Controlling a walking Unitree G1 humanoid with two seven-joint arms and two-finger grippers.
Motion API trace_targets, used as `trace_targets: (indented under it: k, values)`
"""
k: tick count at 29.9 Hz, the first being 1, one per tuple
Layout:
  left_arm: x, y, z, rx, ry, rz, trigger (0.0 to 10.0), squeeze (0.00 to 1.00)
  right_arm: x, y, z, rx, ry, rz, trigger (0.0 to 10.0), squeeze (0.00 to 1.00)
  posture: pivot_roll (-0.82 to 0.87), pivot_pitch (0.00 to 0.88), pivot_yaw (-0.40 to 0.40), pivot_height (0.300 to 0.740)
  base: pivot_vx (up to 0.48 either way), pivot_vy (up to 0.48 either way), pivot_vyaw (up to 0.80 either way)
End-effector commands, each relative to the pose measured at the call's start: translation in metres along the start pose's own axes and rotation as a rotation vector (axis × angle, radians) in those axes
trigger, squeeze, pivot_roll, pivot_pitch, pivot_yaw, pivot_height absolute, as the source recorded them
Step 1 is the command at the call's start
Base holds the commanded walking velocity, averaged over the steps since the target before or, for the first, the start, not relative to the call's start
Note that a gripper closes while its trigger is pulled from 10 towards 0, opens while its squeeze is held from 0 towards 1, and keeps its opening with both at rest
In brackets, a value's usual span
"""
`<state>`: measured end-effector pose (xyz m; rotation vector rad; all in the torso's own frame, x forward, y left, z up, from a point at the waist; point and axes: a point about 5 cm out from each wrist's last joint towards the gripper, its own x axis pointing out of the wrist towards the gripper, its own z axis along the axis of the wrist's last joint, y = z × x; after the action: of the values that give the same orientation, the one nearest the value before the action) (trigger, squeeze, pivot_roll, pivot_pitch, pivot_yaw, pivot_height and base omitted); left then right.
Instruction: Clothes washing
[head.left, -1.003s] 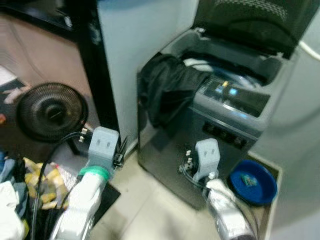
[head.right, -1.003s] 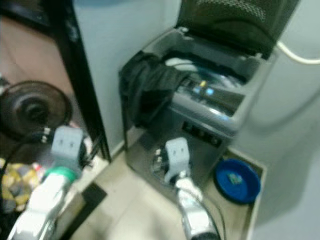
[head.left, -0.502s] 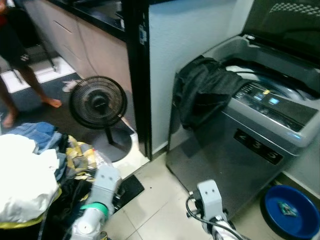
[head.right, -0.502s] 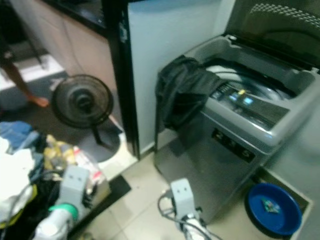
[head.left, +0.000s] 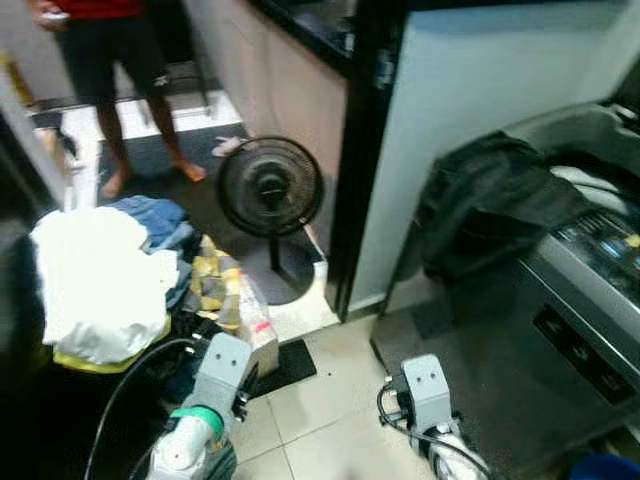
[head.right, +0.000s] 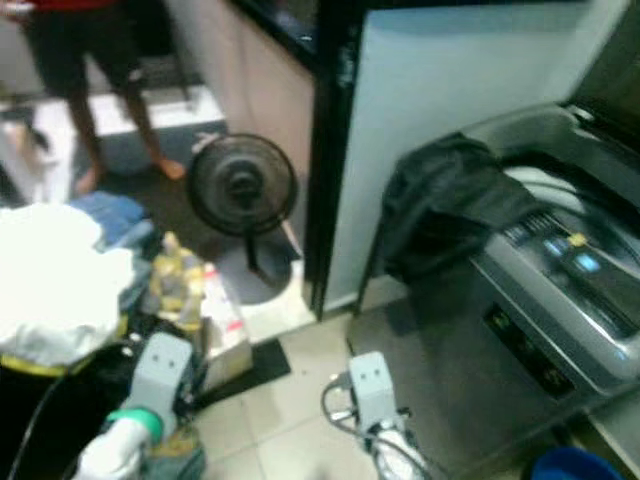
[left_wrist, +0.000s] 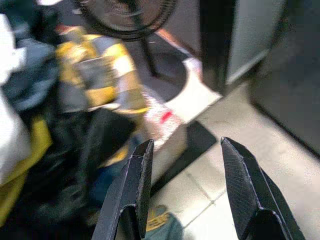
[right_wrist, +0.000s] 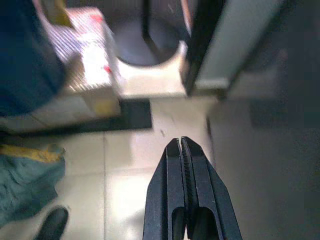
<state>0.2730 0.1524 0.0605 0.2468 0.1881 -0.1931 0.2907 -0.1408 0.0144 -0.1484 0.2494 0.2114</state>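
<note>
The grey top-loading washing machine (head.left: 570, 320) stands at the right, with a dark garment (head.left: 490, 205) draped over its near corner. On the floor at the left is a heap of laundry: a white cloth (head.left: 100, 280), blue jeans (head.left: 150, 215) and a yellow checked piece (head.left: 215, 280). My left gripper (left_wrist: 186, 145) is open and empty, low over the floor beside the heap. My right gripper (right_wrist: 179, 141) is shut on nothing above the pale tiles near the washer's front. Both wrists, the left (head.left: 220, 370) and the right (head.left: 420, 390), hang low in the eye views.
A black floor fan (head.left: 270, 188) stands between the heap and a black post (head.left: 365, 150). A person (head.left: 110, 60) stands barefoot at the back left. A small box (head.left: 255, 335) and a dark mat (head.left: 285, 362) lie by the heap. Tiled floor (head.left: 330, 415) lies between my arms.
The camera has swung left: the washer now sits at the right edge, and the laundry heap and the person have come fully into view. Both arms have come down.
</note>
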Motion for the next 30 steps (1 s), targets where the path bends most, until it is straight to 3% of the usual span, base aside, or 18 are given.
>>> trace_targets:
  k: [1,9,16,21,25,30]
  values:
    - [-0.0027,-0.0062,-0.0083,0.0,0.022,-0.015,10.0,0.0,-0.0084,0.001,-0.0164,-0.002,0.053,0.003,10.0,0.0,0.06,0.07,0.002,0.74,0.0,0.0,0.77]
    - [-0.0017,-0.0047,-0.007,0.017,0.002,0.008,10.0,0.0,-0.0064,0.0033,-0.0137,0.006,0.037,0.013,10.0,0.0,0.06,0.066,0.003,0.74,0.033,0.0,0.67]
    - [0.0012,-0.0031,-0.0063,0.044,-0.003,0.042,10.0,0.0,-0.0043,0.0088,-0.0104,0.027,0.022,0.044,10.0,0.0,0.06,0.063,0.002,0.74,0.365,0.28,0.0]
    - [0.0025,-0.0038,-0.0053,0.047,-0.011,0.047,10.0,0.0,-0.0036,0.0093,-0.0096,-0.019,0.018,0.045,10.0,0.0,0.06,0.062,0.002,0.74,0.399,0.268,0.79]
    - [0.0032,-0.0032,-0.0053,0.051,-0.014,0.055,10.0,0.0,-0.0037,0.0089,-0.0107,0.006,0.021,0.043,10.0,0.0,0.06,0.067,0.003,0.74,0.398,0.265,0.74]
    - [0.0039,-0.0034,-0.0055,0.053,-0.015,0.061,10.0,0.0,-0.0043,0.0103,-0.0104,0.013,0.011,0.055,10.0,0.0,0.06,0.07,0.003,0.74,0.39,0.274,0.0]
